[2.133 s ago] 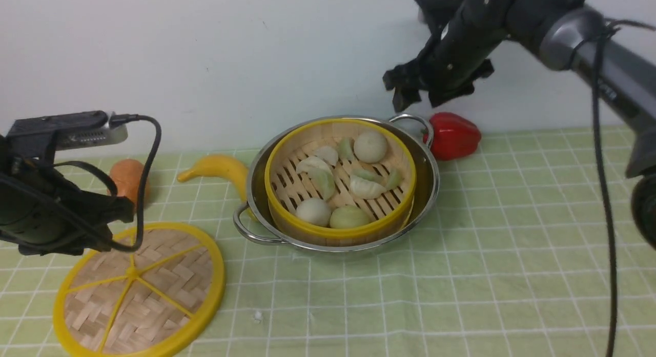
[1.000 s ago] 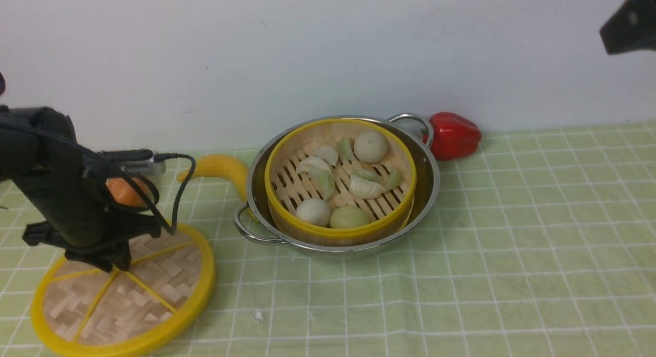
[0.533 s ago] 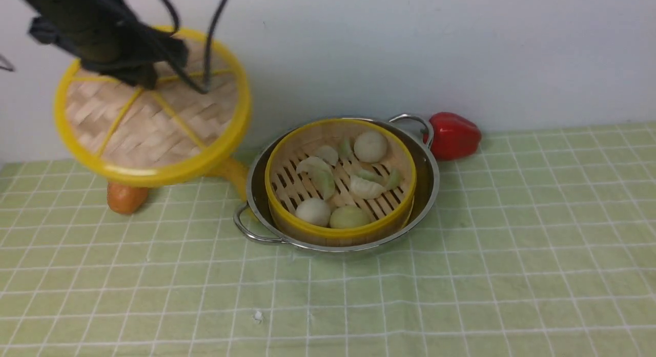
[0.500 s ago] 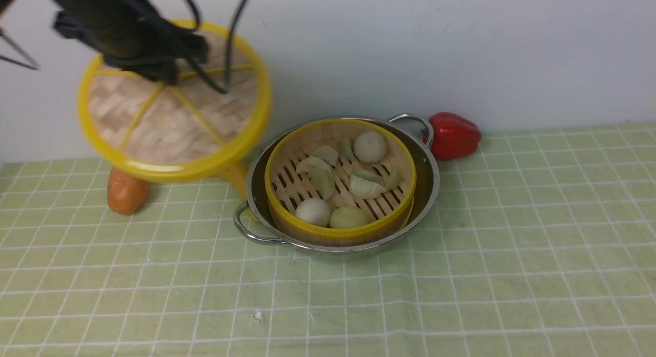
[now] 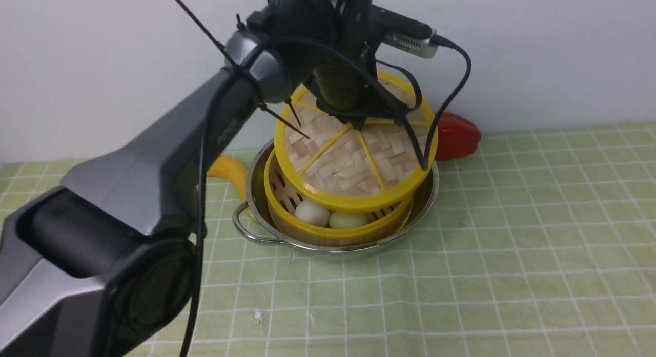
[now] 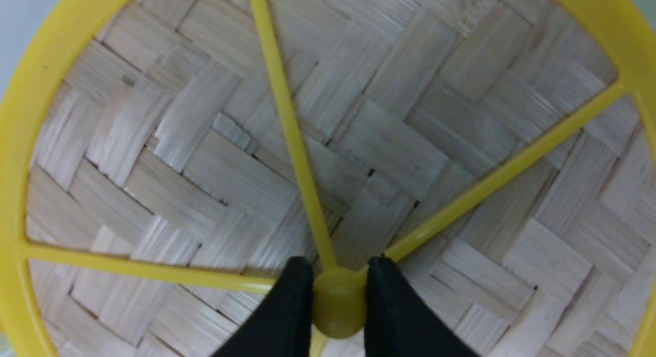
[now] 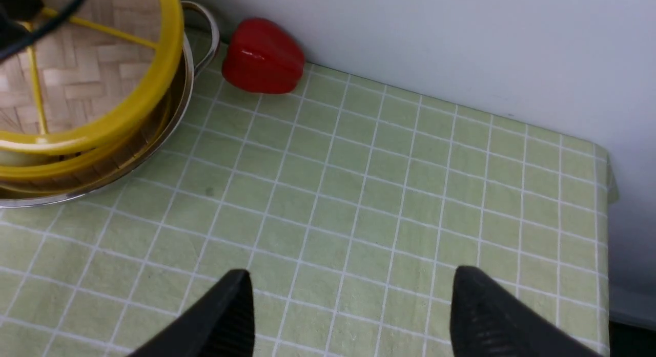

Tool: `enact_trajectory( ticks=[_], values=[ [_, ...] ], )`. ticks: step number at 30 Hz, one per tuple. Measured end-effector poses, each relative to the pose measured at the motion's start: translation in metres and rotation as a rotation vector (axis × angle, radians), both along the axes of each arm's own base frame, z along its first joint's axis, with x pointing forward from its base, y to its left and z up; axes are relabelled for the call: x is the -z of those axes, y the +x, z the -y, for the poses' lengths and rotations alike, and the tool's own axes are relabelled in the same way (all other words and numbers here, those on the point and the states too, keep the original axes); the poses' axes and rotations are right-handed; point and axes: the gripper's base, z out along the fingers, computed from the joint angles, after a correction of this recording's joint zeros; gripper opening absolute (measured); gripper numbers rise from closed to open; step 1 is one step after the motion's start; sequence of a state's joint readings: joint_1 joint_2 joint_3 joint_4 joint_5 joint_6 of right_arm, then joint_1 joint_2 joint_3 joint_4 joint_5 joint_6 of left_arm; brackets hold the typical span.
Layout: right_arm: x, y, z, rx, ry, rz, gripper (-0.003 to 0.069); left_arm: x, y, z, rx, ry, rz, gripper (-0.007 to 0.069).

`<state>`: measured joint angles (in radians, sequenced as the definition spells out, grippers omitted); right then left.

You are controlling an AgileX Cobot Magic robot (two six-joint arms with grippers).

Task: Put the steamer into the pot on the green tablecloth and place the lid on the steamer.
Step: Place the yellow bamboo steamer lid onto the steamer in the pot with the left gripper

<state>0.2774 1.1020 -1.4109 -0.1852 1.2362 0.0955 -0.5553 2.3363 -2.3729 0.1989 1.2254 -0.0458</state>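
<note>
The steamer [image 5: 328, 228] with its white and green buns sits inside the shiny pot [image 5: 256, 193] on the green tablecloth [image 5: 512, 234]. My left gripper [image 5: 359, 125] is shut on the centre knob of the lid [image 5: 353, 167] and holds it tilted just above the steamer, its far edge higher. In the left wrist view the black fingers [image 6: 287, 306] pinch the yellow knob, and the lid [image 6: 400, 142] fills the view. My right gripper [image 7: 351, 285] is open and empty above bare cloth, right of the pot [image 7: 177, 116]. The right wrist view also shows the lid [image 7: 92, 65].
A red pepper [image 5: 456, 135] lies behind the pot at the wall and also shows in the right wrist view [image 7: 262, 56]. A banana [image 5: 225, 170] lies left of the pot. My left arm [image 5: 154, 167] crosses the left of the front view. The cloth's right edge [image 7: 607, 172] drops off.
My left gripper lowered onto the lid at the front left, took hold of its knob, lifted it and carried it right over the steamer. The right arm drew back out of the front view.
</note>
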Motion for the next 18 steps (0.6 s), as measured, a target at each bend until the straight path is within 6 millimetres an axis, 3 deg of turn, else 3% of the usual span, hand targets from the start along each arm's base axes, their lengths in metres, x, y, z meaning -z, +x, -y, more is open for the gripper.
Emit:
enact_trajectory(
  ticks=[5,12,18],
  values=[
    [0.0,0.0,0.0,0.0,0.0,0.0,0.0501,0.006,0.002,0.001,-0.02,0.001,-0.01,0.012],
    [0.0,0.0,0.0,0.0,0.0,0.0,0.0501,0.0,0.001,0.0,-0.019,0.002,0.005,0.012],
    [0.0,0.0,0.0,0.001,0.0,0.0,0.0501,-0.06,-0.018,-0.012,-0.016,-0.058,0.105,0.012]
  ],
)
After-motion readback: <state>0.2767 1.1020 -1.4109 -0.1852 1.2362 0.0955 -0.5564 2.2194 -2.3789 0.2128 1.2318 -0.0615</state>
